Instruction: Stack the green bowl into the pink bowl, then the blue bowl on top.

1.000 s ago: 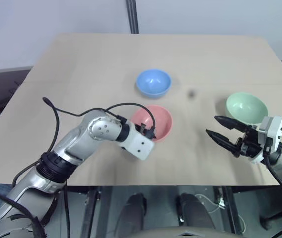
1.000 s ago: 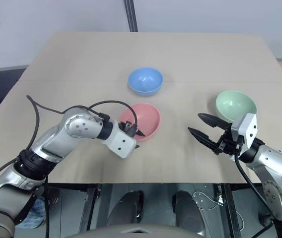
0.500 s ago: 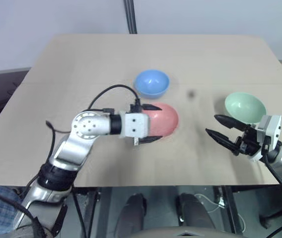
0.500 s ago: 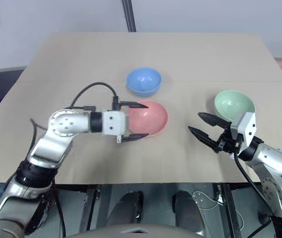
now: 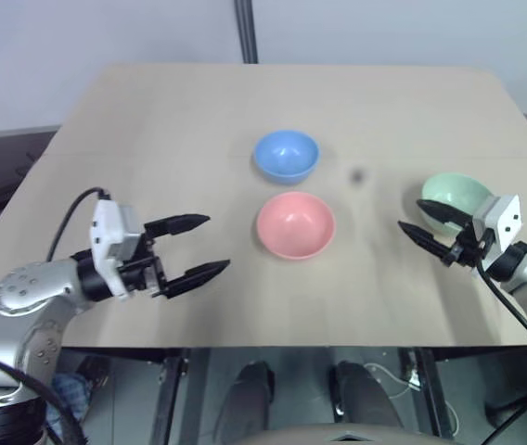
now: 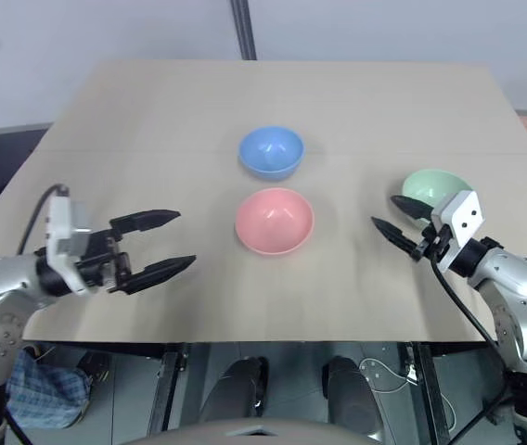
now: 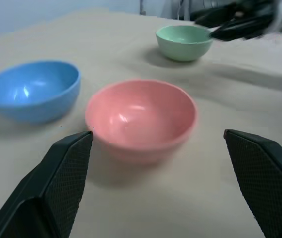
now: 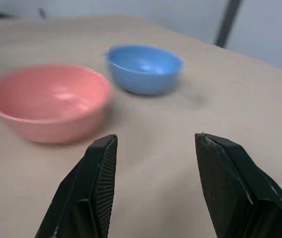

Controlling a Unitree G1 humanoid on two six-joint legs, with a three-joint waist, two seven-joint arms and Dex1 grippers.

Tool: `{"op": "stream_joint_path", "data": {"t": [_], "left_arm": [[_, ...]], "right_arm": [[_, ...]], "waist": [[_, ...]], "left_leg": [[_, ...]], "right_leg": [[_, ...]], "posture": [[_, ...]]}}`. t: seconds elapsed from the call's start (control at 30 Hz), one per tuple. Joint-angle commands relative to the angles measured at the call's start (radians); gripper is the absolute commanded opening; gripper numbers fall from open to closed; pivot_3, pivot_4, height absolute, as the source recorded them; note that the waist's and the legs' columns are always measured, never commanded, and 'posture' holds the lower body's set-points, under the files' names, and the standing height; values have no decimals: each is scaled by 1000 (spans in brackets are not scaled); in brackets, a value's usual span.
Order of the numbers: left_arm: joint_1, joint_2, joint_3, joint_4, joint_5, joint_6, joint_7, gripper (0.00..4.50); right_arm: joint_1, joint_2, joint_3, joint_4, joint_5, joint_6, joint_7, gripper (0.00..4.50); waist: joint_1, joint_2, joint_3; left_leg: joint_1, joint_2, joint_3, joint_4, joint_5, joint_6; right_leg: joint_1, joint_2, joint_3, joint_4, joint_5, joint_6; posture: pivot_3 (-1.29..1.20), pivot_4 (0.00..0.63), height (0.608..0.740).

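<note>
The pink bowl [image 5: 296,225] stands upright at the table's middle, with the blue bowl [image 5: 286,155] just behind it. At the right sits the green bowl [image 5: 456,193], its near side partly covered by my right gripper [image 5: 412,215]. That gripper is open, its fingertips right by the bowl's left rim, holding nothing. My left gripper [image 5: 217,243] is open and empty, well to the left of the pink bowl and pointing at it. The left wrist view shows the pink bowl [image 7: 141,116], the blue bowl [image 7: 32,89] and the green bowl [image 7: 183,42] in a spread.
All three bowls rest on a light wooden table [image 5: 152,120] whose front edge runs nearer to me than both grippers. A small dark smudge on my left eye's lens shows between the blue and green bowls. A dark pole [image 5: 245,28] rises behind the far edge.
My left gripper opened off the pink bowl's near rim and drew back to the left, rolling as it went. The right gripper moved forward to the green bowl.
</note>
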Motion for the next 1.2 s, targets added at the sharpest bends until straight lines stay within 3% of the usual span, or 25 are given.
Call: {"op": "stream_joint_path", "data": {"t": [0.03, 0.33, 0.6, 0.7, 0.8, 0.83, 1.2], "left_arm": [[38, 32, 66, -40, -42, -11, -43, 4466], [125, 69, 84, -63, -73, -21, -117, 4466], [111, 64, 49, -63, -67, -32, -108, 4466], [107, 64, 41, -61, -67, -35, -107, 4500], [102, 63, 33, -59, -68, -38, -104, 4500], [100, 62, 30, -57, -68, -40, -104, 4500], [90, 52, 24, -33, -54, -60, -84, 4500]], "right_arm": [[-54, -17, 15, 69, -89, -40, -41, 2618], [-147, -18, 85, 215, -277, 46, -176, 2618], [-166, -60, 150, 160, -322, 362, -183, 2618], [-183, -66, 151, 156, -331, 380, -192, 1825], [-179, -73, 151, 152, -331, 367, -177, 340], [-174, -75, 153, 148, -332, 362, -172, 51], [-178, -77, 147, 59, -271, 283, -81, 51]], "waist": [[1, 0, 0], [-6, 1, 0], [-5, 1, 0], [-5, 1, 0], [-5, 0, 0], [-5, -2, -1], [-9, -4, -3]], "left_leg": [[0, 0, 0, 0, 0, 0], [0, 0, 2, -2, 0, 0], [0, 0, 2, -2, 0, 0], [1, 0, 2, -2, 0, 0], [0, 0, 2, -2, 0, 0], [0, 0, 2, -2, 0, 0], [1, 0, 2, -2, 0, 0]], "right_leg": [[0, 0, 0, 0, 0, 0], [-1, 0, 1, -1, 0, 0], [0, 0, 2, -1, 0, 0], [0, 0, 2, -1, 0, 0], [0, 0, 2, -1, 0, 0], [0, 0, 2, -1, 0, 0], [0, 0, 2, -1, 0, 0]], "posture": [[0, 150, 740], [0, 150, 740], [0, 150, 740], [0, 150, 740], [0, 150, 740], [0, 150, 740], [0, 150, 740]]}}
